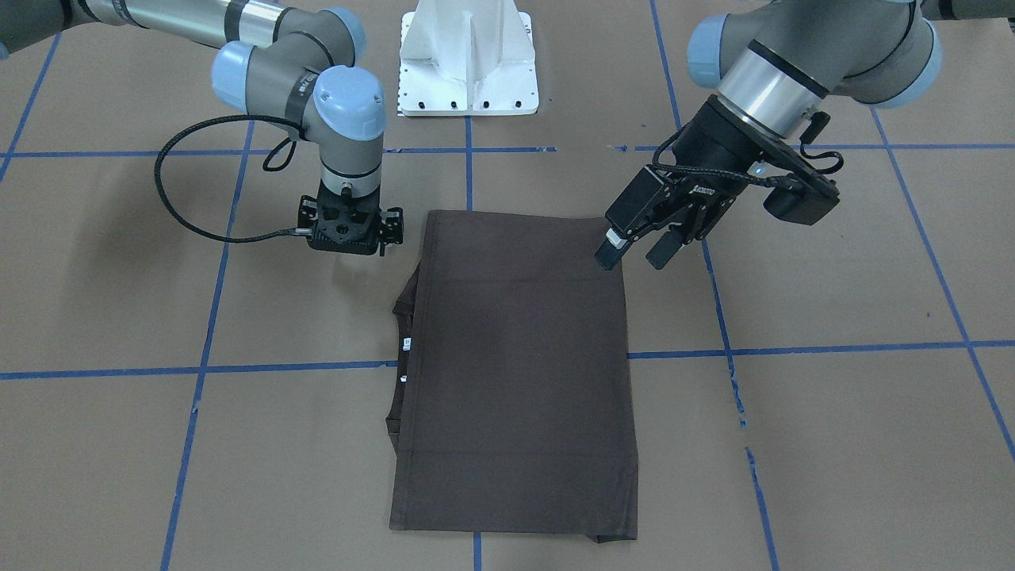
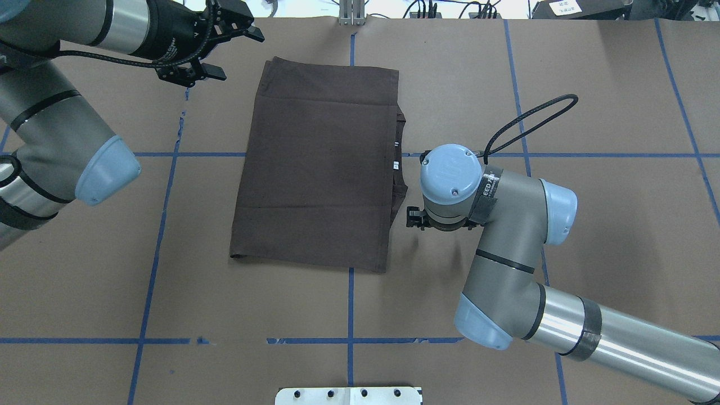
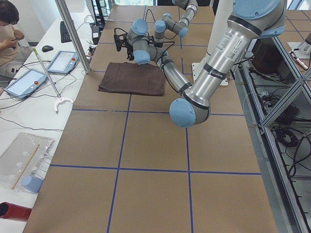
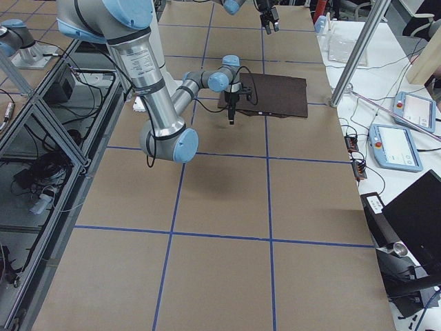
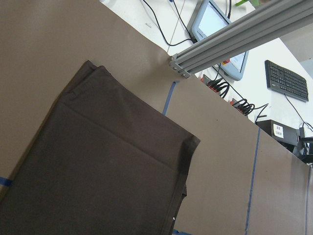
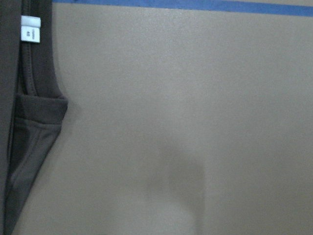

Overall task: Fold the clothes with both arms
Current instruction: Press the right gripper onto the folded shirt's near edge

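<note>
Between the two tools, the dark grey-brown short-sleeved T-shirt (image 1: pixel 515 357) lies folded into a flat rectangle on the brown paper-covered surface (image 1: pixel 833 444). The left black two-finger tool (image 1: pixel 634 255) hangs near one shirt corner, spread wide and empty. The right black tool (image 1: pixel 351 226) points down over bare surface just beside the collar edge; I cannot tell its finger spread.

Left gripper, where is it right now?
The left gripper sits at the overhead view's upper left, open and raised in the air, just off the left edge of the dark T-shirt.
</note>
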### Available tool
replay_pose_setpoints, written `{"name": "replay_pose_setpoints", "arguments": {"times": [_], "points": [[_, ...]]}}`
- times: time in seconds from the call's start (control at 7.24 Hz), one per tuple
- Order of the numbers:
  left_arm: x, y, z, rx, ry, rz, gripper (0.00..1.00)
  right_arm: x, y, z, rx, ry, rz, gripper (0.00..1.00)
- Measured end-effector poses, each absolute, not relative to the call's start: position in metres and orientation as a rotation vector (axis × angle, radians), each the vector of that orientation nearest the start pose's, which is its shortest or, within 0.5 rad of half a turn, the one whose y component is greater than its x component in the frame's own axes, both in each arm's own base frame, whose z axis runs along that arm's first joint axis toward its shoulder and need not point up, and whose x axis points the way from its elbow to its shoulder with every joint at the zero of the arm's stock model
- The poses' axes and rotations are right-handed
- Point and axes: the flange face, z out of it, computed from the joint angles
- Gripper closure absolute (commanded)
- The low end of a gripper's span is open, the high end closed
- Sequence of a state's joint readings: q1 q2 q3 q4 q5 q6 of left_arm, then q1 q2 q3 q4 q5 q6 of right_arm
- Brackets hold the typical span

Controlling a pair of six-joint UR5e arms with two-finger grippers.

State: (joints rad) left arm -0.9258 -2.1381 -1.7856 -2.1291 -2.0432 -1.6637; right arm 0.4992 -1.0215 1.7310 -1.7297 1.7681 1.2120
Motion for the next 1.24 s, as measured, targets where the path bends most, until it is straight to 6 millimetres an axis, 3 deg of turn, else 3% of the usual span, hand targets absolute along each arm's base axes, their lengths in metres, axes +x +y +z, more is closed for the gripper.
{"name": "replay_pose_setpoints", "arguments": {"times": [0.28, 0.55, 0.97, 1.24], "points": [[0.298, -0.543, 0.166, 0.170, 1.378, -0.537, 0.01, -0.535, -0.398, 0.269, 0.029, -0.685, 0.200, 0.00], [0.294, -0.543, 0.166, 0.176, 1.377, -0.539, 0.02, -0.558, -0.367, 0.246, -0.068, -0.857, 0.463, 0.02], [0.289, -0.545, 0.167, 0.186, 1.373, -0.546, 0.02, -0.581, -0.333, 0.237, -0.168, -0.911, 0.791, 0.07], [0.288, -0.545, 0.168, 0.185, 1.374, -0.550, 0.02, -0.589, -0.326, 0.236, -0.211, -0.931, 0.900, 0.08]]}}
